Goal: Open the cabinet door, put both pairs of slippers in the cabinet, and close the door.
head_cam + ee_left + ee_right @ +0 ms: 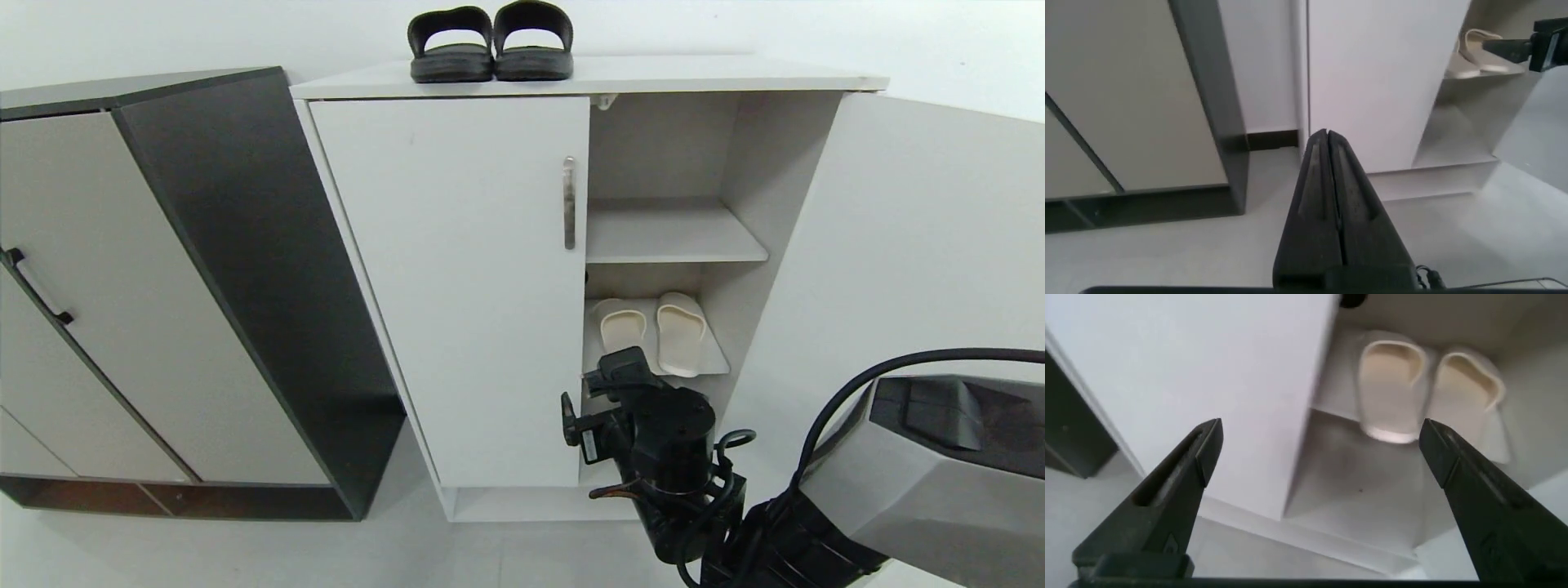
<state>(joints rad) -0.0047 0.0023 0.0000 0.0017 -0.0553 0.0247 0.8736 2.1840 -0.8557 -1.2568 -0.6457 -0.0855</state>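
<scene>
Pale floor (392, 547) and a white wall sit around a white cabinet (653, 75) with 2 doors. Its left door (457, 286), with a metal handle (569, 202), is shut, and its right door (898, 245) stands swung wide open. 1 pair of cream slippers (649, 331) lies side by side on the lower shelf (717, 359) inside. 1 pair of black slippers (490, 45) sits on top of the cabinet, above the shut door. A dark grey cabinet (245, 269) stands to the left. The right gripper (1321, 433) hangs in front of the open compartment, just near of the cream pair, jaws wide apart and holding nothing. The left gripper (1327, 137) is low over the floor, its jaws pressed together, facing the gap between the 2 cabinets.
</scene>
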